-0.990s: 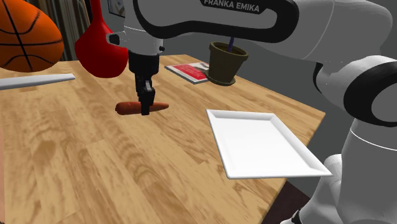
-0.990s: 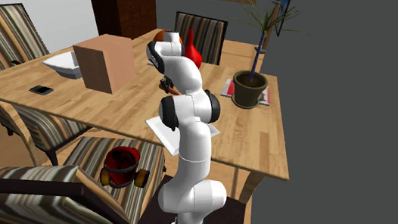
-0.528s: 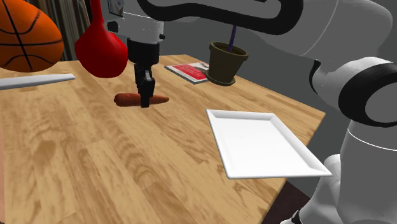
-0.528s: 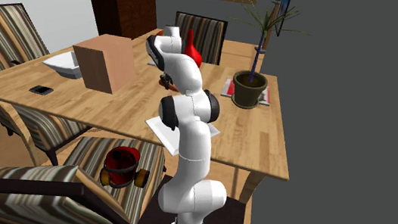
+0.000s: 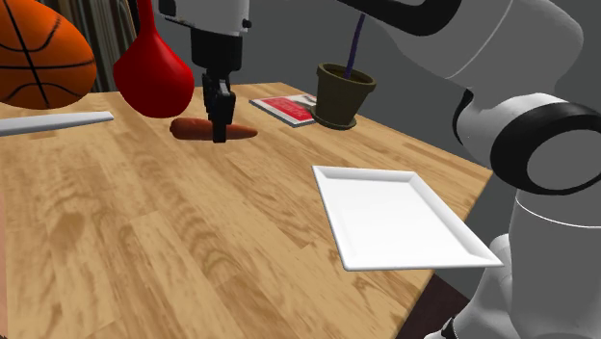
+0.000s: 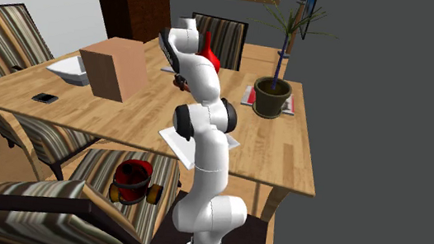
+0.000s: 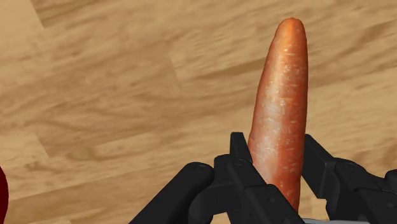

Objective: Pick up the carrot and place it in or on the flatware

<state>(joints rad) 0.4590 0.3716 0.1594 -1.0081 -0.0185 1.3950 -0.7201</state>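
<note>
Shoulder view: white rectangular plate (image 5: 400,217) lies by the table (image 5: 144,250) edge nearest the stand, one corner poking past that edge. Bare wood runs from the plate across to the carrot (image 5: 214,129), so there's open room btwn them. Along the far edge stand a dark pot (image 5: 344,93) w/ a red booklet (image 5: 286,108) just beside it, then a red vase (image 5: 154,77) and a basketball (image 5: 43,53) toward the far corner.

Vs 1.0 s ago: the carrot lay on the wood w/ the gripper (image 5: 222,123) down over it; now both sit higher, carrot clear of the tabletop and roughly level. Plate, pot & booklet unchanged.

Arm arches up from the stand and over the table, wrist pointing straight down. Second exterior view: the gripper (image 6: 181,81) hangs above mid-table, btwn a brown box (image 6: 113,67) and the pot (image 6: 272,98).

Wrist view: both fingers (image 7: 238,165) press the carrot (image 7: 280,121) from either side, jaws clamped on it around its middle, the rest sticking out over wood.
</note>
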